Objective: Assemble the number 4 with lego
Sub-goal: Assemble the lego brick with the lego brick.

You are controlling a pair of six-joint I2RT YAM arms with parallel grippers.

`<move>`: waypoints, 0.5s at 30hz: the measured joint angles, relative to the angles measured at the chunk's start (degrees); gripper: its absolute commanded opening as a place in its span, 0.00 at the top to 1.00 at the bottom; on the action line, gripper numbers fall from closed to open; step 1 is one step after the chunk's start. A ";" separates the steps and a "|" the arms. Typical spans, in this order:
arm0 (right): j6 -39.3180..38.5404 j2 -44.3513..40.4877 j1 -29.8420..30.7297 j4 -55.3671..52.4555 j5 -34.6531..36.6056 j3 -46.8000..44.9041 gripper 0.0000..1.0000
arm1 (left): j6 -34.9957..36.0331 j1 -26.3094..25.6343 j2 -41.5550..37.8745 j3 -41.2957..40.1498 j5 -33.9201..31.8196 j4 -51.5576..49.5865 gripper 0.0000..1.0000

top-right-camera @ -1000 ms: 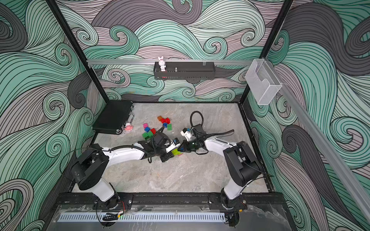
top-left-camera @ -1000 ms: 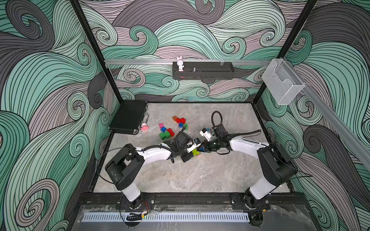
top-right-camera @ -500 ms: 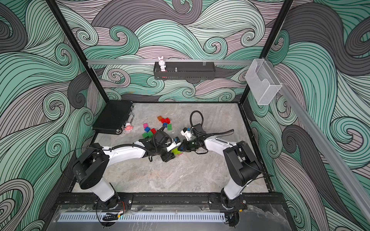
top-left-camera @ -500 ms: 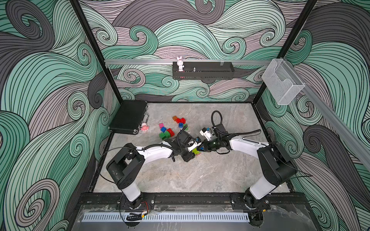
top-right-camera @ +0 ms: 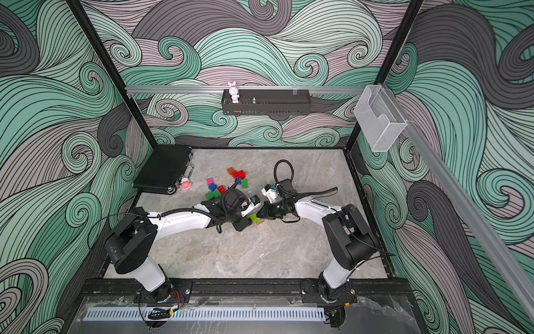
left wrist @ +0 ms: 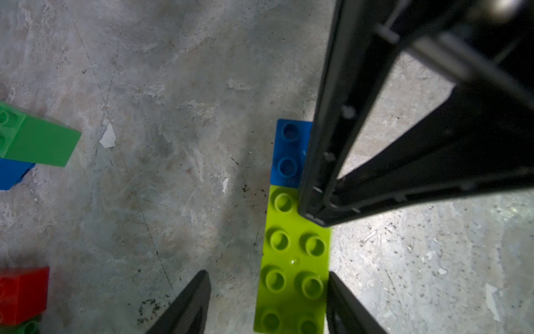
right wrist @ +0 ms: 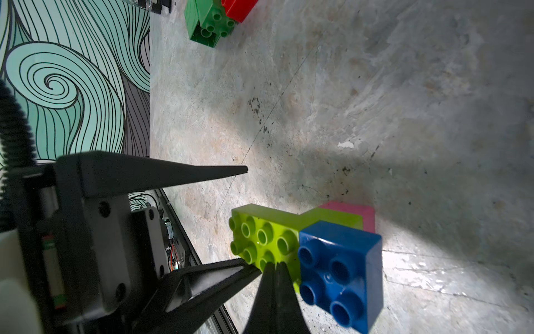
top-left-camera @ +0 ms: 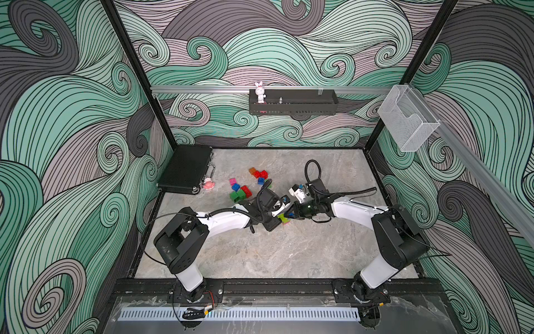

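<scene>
**Asker:** From above, where are you?

**Robot:** In both top views my left gripper (top-left-camera: 276, 222) and right gripper (top-left-camera: 291, 215) meet mid-table (top-left-camera: 289, 260). The lime brick (top-left-camera: 281, 217) lies between them, with a pink brick (top-left-camera: 286, 222) touching it. Loose bricks (top-left-camera: 239, 192) lie farther back, to the left.

**Asker:** And your left wrist?

**Robot:** My left jaws are spread and grasp nothing. They straddle the lime brick's end, one finger (left wrist: 335, 292) just beside it and the other apart. A blue brick (left wrist: 289, 153) touches its other end, and my right gripper's tip rests where the two meet.

**Asker:** Your right wrist?

**Robot:** My right jaws are clenched on nothing, tips against the lime brick's studs beside the blue brick. A green brick (right wrist: 208, 23) and a red brick (right wrist: 239, 8) sit well apart.
</scene>
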 measured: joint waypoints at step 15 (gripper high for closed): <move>5.55 -1.09 1.29 1.81 3.58 -0.48 0.99 | -1.57 -0.11 2.16 0.63 -8.59 0.20 0.31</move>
